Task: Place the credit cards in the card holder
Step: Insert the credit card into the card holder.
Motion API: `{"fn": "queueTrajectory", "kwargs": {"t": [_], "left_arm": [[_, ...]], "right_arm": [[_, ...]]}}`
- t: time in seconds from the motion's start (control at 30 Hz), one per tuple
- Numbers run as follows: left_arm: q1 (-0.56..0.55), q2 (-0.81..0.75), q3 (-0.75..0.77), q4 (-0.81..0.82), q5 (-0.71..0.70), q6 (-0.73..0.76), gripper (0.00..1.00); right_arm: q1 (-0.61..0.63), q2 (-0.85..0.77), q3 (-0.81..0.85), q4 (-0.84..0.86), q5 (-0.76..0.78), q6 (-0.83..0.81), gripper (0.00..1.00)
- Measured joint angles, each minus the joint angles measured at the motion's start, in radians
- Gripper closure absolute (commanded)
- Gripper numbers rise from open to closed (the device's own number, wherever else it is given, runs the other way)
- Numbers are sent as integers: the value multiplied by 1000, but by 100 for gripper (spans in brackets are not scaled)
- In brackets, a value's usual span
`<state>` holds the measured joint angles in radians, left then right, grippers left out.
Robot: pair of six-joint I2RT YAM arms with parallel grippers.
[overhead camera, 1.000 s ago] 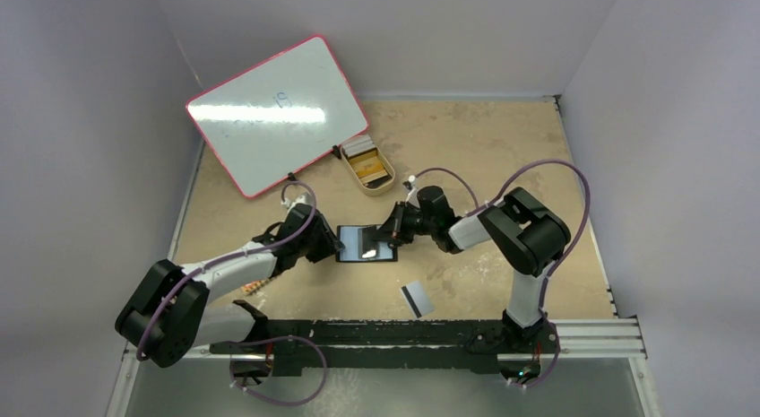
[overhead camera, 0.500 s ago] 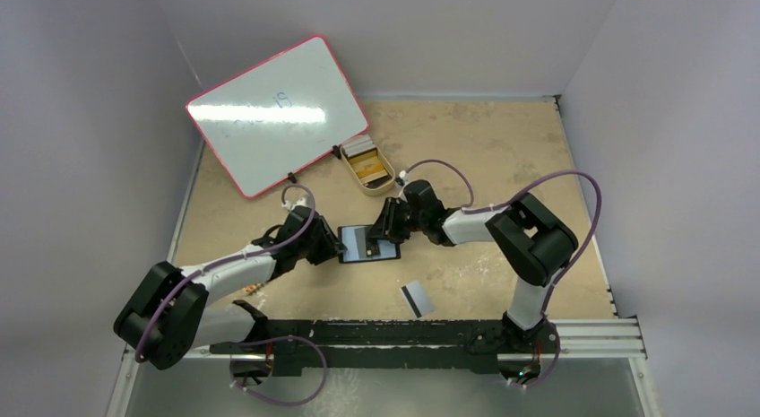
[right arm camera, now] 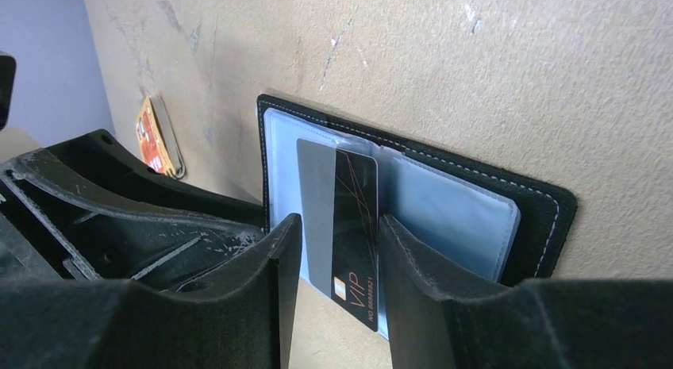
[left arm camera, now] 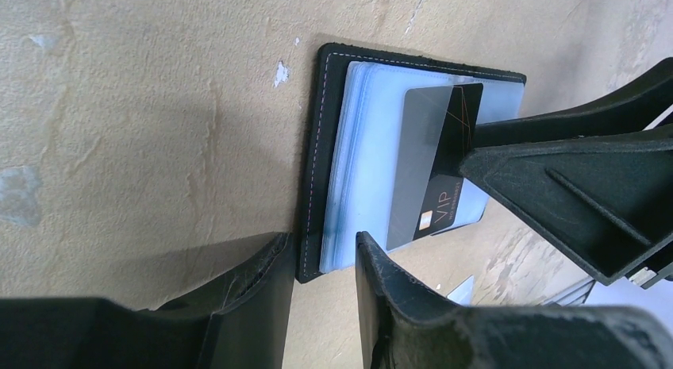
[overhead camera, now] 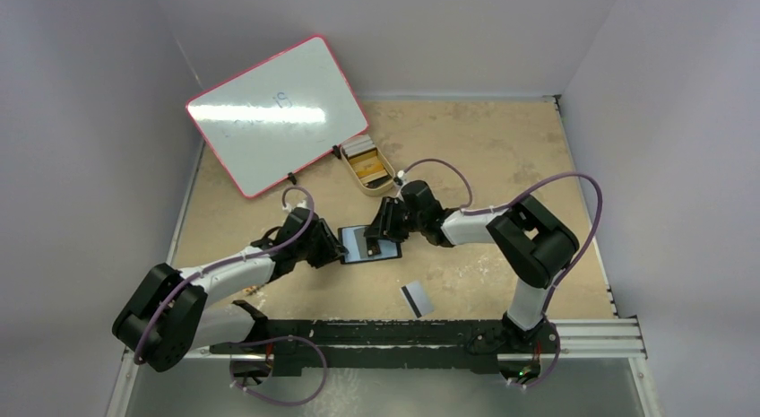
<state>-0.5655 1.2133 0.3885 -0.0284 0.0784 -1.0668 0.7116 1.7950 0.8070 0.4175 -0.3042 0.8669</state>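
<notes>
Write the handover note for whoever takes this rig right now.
Left pincer: part open, tips at the card holder's end, seemingly steadying it; contact unclear.
Right pincer: open, straddling the dark VIP card.
Done: that card is partly inside a pocket, tail sticking out.
Left to do: push it home, then load the striped card lying loose on the table and what look like cards in the tan tray.
</notes>
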Motion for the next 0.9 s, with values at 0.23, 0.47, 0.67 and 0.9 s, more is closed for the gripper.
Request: {"fn": "queueTrajectory", "kwargs": {"t": [0.23, 0.47, 0.67, 0.9], "left_arm": [[0, -1, -2, 3, 3, -14, 67], [0, 0, -8, 16, 14, -23, 67], [0, 0, -10, 17, 18, -26, 67], [0, -4, -9, 8, 18, -42, 66]], "right_arm": [[5, 0, -58, 107, -9, 101, 58], [35, 1, -58, 111, -8, 129, 56], [37, 2, -8, 12, 4, 61, 56], [44, -21, 8, -61, 45, -8, 59]]}}
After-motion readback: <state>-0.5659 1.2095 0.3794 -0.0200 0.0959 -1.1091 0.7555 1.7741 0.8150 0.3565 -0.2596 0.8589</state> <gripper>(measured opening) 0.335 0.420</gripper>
